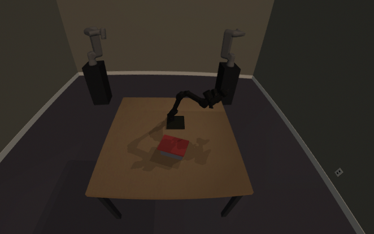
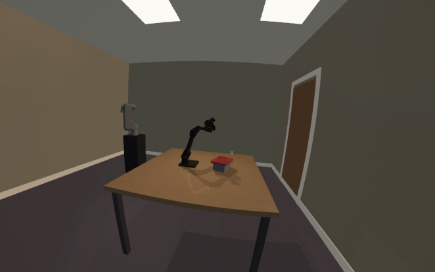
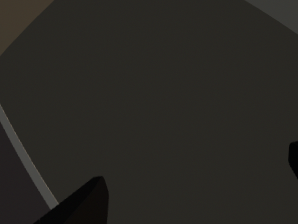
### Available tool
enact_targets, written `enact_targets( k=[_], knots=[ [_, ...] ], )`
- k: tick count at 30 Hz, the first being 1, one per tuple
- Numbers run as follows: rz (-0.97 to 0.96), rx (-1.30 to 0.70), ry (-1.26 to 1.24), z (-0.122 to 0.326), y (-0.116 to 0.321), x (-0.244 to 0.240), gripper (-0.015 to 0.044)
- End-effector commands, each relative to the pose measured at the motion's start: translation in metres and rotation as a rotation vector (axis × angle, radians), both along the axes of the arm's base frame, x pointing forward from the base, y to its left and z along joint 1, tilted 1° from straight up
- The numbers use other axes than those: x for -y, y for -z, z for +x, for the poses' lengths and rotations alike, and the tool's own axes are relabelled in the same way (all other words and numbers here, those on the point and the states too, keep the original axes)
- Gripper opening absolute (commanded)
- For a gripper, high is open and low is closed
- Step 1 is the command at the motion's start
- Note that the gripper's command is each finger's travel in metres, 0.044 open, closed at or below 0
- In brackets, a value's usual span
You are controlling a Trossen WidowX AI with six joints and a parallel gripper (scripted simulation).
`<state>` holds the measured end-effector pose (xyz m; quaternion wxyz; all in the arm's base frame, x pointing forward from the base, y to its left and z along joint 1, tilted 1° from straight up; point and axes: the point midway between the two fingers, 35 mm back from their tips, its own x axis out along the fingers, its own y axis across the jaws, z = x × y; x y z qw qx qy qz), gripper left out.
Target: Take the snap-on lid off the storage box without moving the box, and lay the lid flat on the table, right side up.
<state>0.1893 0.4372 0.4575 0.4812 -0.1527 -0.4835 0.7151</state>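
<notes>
The red lid [image 1: 169, 144] [image 2: 222, 160] sits on top of the grey storage box [image 1: 171, 155] [image 2: 221, 167], right side up and overhanging its sides. The box stands on the wooden table [image 1: 124, 181] [image 2: 158, 190], in front of the arm's base and turned slightly in the top view. My gripper [image 1: 220, 99] [image 2: 213, 124] [image 3: 198, 171] is raised high above the table, well away from the lid. It is open and empty, with its two dark fingers far apart in the wrist view. Lid and box are outside the wrist view, which shows mostly wall.
The arm's dark base plate [image 1: 175, 122] [image 2: 188, 163] stands on the table behind the box in the top view. Two grey arms [image 1: 96, 46] [image 1: 226, 45] on black pedestals [image 1: 97, 83] [image 1: 229, 83] stand beyond the table. Arm shadows fall around the box and across the lid.
</notes>
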Motion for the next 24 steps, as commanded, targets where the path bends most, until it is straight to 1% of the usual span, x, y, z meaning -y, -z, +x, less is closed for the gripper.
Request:
enact_targets(
  k=[1, 3, 6, 7, 10, 12, 16, 20, 22, 24],
  knots=[
    [-0.008, -0.017, 0.005, 0.001, 0.000, 0.000, 0.0374],
    [-0.065, -0.158, 0.043, 0.012, -0.001, 0.002, 0.0321],
    [-0.175, -0.480, 0.131, 0.038, 0.001, 0.009, 0.0243],
    [-0.205, -0.588, 0.161, 0.047, 0.003, 0.012, 0.0235],
    [-0.270, -0.914, 0.251, 0.072, 0.014, 0.024, 0.0235],
    [-0.280, -0.987, 0.272, 0.078, 0.018, 0.028, 0.0235],
    [-0.294, -1.407, 0.397, 0.109, 0.042, 0.052, 0.0235],
    [-0.224, -1.829, 0.529, 0.134, 0.075, 0.087, 0.0235],
    [-0.204, -1.894, 0.550, 0.138, 0.081, 0.094, 0.0235],
    [-0.133, -2.069, 0.609, 0.145, 0.098, 0.113, 0.0235]
  ],
)
